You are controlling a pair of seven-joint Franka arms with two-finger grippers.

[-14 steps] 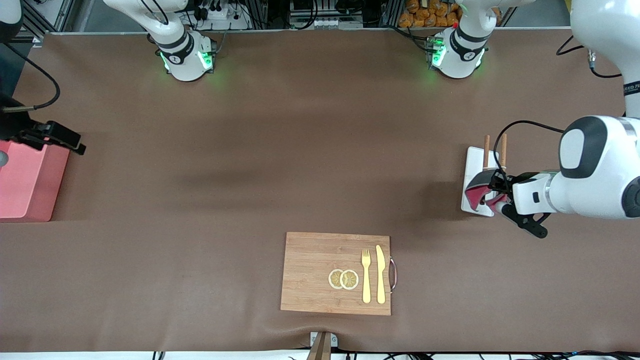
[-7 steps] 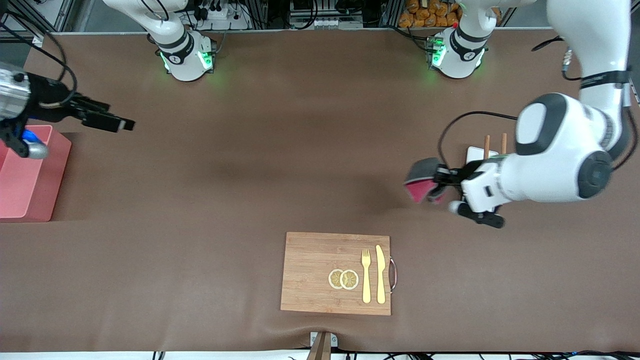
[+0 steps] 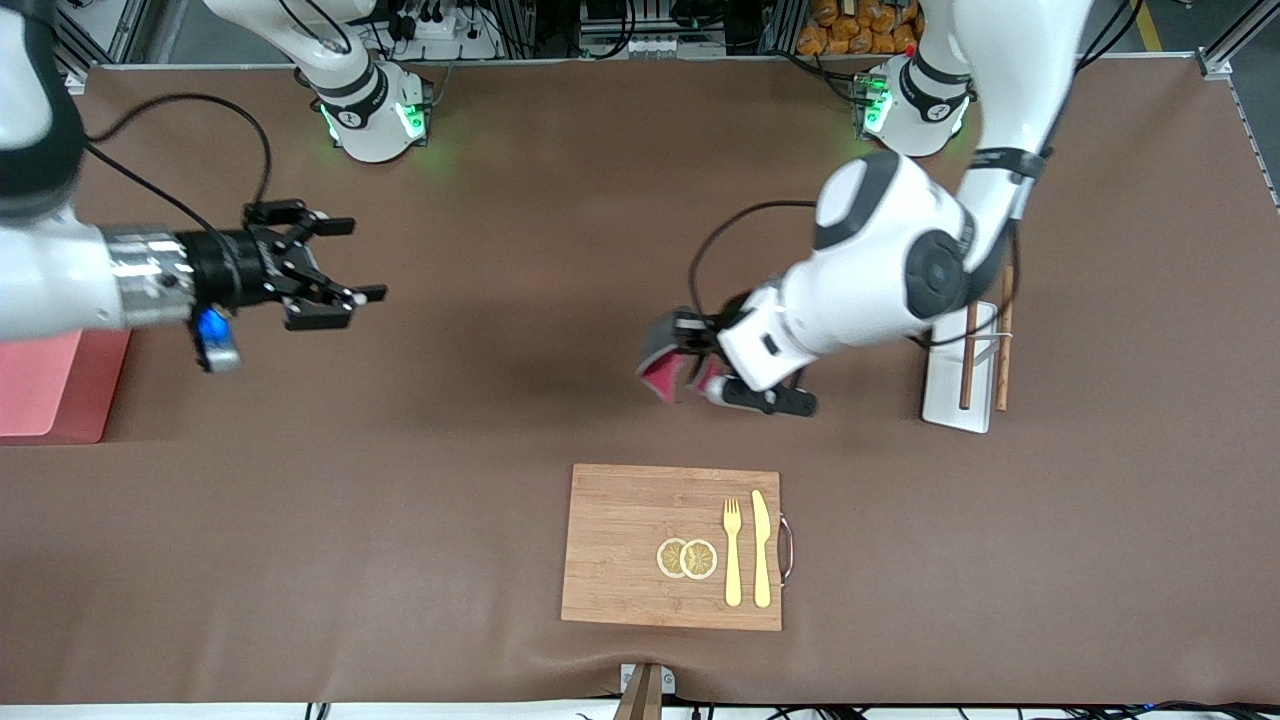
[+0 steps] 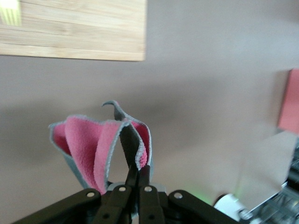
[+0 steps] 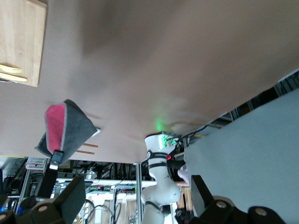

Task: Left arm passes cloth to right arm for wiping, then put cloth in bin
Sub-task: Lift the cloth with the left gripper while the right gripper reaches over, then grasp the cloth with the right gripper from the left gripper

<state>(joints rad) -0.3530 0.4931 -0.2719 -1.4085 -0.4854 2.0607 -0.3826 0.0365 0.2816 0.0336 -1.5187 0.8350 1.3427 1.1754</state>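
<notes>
Gripping the cloth (image 3: 662, 362) above the desk (image 3: 500, 400), the left gripper (image 3: 690, 362) faces the right gripper (image 3: 335, 262), whose fingers (image 3: 365, 294) are spread apart.

The left arm (image 3: 880, 270) is big, round and white, with dark grey patches on its joints and a thin black cable looping beside it. Its base glows green at the upper right of the front view. The right arm (image 3: 60, 270) is white with a shiny silver ring, black claws and a small blue part.
</notes>
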